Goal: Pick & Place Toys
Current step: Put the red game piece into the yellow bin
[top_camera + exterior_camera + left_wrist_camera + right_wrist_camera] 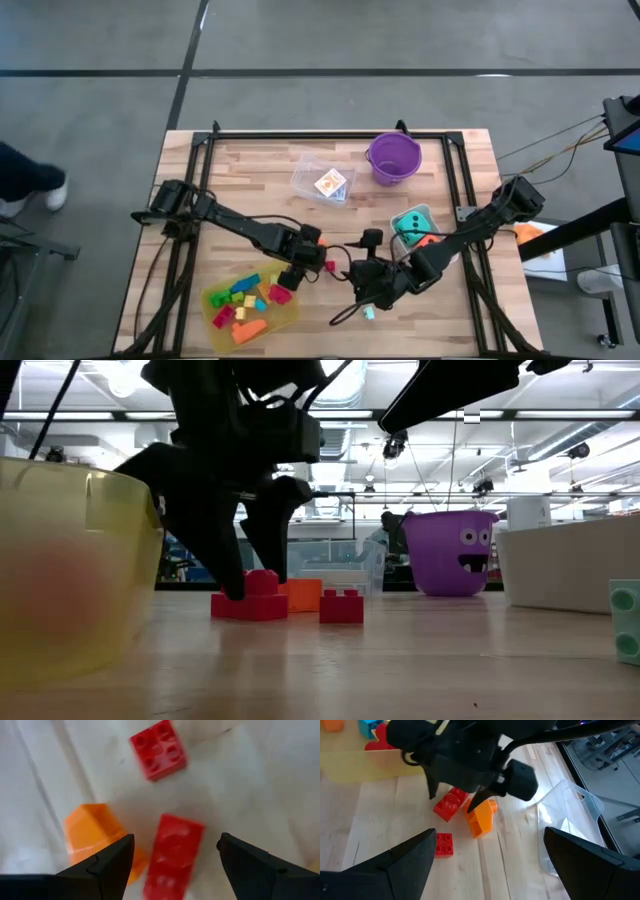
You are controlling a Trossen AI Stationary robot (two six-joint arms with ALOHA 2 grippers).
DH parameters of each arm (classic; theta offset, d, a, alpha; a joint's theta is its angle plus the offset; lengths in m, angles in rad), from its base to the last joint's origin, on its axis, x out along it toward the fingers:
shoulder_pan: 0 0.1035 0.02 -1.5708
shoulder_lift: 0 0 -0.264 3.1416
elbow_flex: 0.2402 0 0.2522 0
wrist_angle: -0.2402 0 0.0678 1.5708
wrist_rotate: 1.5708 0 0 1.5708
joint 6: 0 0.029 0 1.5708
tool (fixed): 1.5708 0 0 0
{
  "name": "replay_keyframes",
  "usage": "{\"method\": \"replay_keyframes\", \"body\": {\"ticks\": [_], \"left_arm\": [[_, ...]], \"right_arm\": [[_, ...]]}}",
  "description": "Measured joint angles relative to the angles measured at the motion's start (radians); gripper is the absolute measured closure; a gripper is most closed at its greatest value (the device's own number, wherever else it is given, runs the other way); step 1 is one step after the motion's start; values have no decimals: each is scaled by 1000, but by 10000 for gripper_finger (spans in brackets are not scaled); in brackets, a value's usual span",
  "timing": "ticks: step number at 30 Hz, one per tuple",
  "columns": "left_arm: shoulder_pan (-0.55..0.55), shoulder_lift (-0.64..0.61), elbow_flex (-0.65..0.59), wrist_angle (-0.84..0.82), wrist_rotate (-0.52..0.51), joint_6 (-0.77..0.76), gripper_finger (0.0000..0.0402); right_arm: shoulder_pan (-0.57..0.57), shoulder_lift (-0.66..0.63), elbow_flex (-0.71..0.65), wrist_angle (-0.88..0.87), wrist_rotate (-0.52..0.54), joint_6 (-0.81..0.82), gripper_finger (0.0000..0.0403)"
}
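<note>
The left gripper (175,855) stands low over the table with its fingers apart on both sides of a long red brick (172,857), not yet pressing it; this brick lies on the wood just beside an orange wedge piece (481,820), with a smaller red brick (443,844) near. The brick looks light, stiff and rather smooth, so I judge the best hold is across its two long flat sides at the middle. The right gripper (487,857) waits open near by, holding nothing.

**Bright ceiling light, soft close-ups**

Ceiling strip lights glare in the low view, silhouetting the arms. The yellow tray (70,580) is blurred in the foreground. The left wrist view is washed out, its red brick (172,852) smeared.
</note>
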Motion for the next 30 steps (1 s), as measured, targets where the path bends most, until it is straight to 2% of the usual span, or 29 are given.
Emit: {"method": "replay_keyframes", "body": {"ticks": [10, 22, 30], "left_arm": [[18, 9, 0, -5, 41, 58, 116], [17, 10, 0, 0, 43, 116, 116], [17, 10, -1, -5, 72, 108, 116]], "right_arm": [[0, -3, 0, -2, 0, 0, 40], [0, -3, 0, -4, 0, 0, 40], [0, -4, 0, -3, 0, 0, 40]]}}
